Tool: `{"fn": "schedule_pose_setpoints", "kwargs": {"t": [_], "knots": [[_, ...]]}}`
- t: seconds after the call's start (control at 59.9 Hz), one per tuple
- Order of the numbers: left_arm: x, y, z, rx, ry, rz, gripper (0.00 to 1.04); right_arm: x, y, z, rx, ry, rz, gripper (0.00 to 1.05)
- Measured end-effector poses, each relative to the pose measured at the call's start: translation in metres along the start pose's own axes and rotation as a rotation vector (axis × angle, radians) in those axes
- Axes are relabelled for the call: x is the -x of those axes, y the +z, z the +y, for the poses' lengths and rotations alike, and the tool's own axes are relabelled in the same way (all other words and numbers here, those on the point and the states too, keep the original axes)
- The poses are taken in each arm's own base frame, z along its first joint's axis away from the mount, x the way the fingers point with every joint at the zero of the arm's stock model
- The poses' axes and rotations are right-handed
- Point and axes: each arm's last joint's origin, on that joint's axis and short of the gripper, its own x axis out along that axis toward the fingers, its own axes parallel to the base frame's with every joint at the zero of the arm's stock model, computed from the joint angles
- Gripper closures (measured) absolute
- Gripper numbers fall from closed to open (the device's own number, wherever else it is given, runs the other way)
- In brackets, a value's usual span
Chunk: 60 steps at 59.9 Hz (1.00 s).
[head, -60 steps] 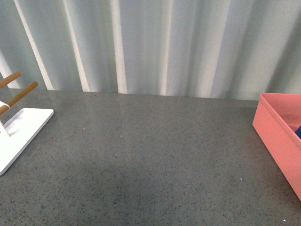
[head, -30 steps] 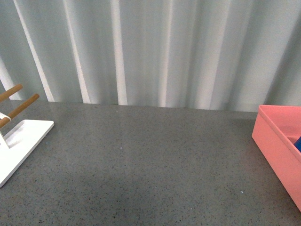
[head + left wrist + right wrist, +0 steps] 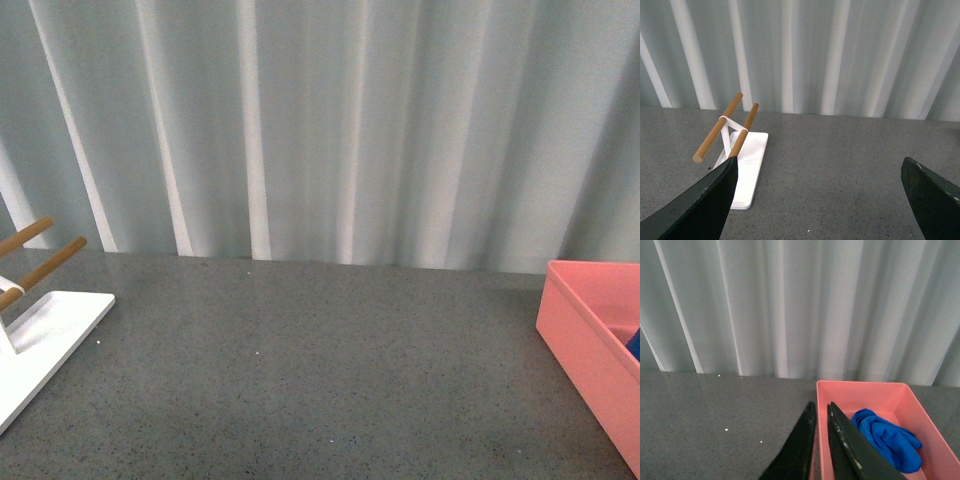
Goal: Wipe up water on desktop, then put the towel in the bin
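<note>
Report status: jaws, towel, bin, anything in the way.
Left gripper jaws wide open, empty. Right gripper jaws shut, empty. Towel bunched inside the bin. Desktop: only the white peg stand at left, nothing obstructing.

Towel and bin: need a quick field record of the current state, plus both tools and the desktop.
towel: crumpled, lying inside the bin
bin: pink, on the desktop at the robot's right, upright
desktop: no water visible in any view
left tool: open, holding nothing
right tool: shut, empty, just outside the bin's wall
white stand: on the desktop at the left, wooden pegs up
task status: looks finished
</note>
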Motion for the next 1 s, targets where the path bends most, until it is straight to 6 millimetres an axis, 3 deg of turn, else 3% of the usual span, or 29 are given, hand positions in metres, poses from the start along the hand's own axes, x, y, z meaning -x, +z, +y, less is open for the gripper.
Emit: {"fn": "schedule_pose_setpoints", "kwargs": {"t": [0.434,1.003], "knots": [[0.000,0.000,0.000,0.000,0.000,0.000,0.07,0.011,-0.040,0.001,0.000,0.000,-0.002,1.01],[0.000,0.000,0.000,0.000,0.000,-0.001,0.07,0.025,-0.059,0.001,-0.004,0.000,-0.009,1.01]]}}
